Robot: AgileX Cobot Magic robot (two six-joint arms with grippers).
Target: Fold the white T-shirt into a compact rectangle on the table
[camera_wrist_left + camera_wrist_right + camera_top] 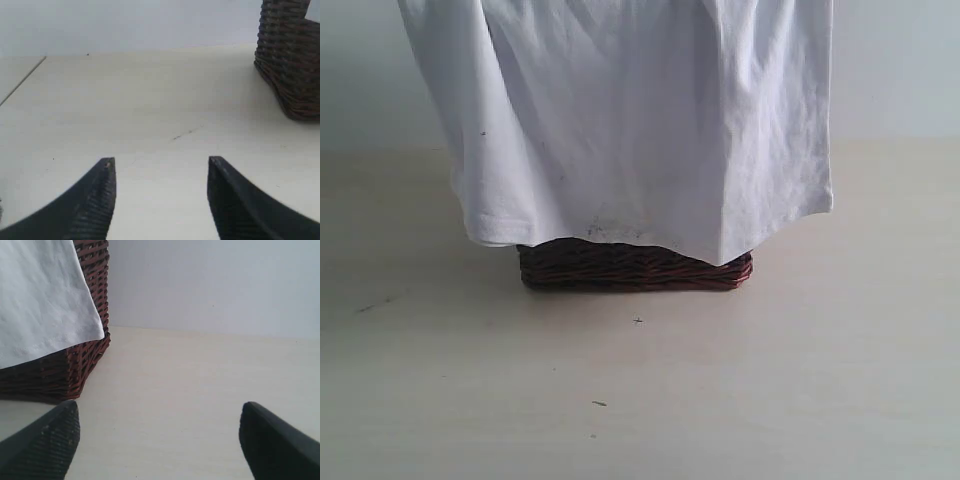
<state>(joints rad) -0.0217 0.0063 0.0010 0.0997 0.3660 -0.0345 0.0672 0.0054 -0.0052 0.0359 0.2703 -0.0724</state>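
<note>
The left fingers (97, 200) stand apart with nothing between them, only bare table (150, 100) under the gap. The dark wicker basket (292, 65) stands ahead of them and off to one side, well clear of both tips.

In the middle of the exterior view, the white T-shirt (640, 120) hangs draped over the basket (635, 268). The cloth runs off the top of the picture. Its hem covers all but the basket's lowest band, which rests on the table (640, 400). A few faint dark specks show near the hem.

The right fingers (50, 440) are spread wide and hold nothing, with open table between them. A hemmed edge of the T-shirt (40, 300) hangs down the basket's wall (85, 355), ahead of one finger and apart from it.
</note>
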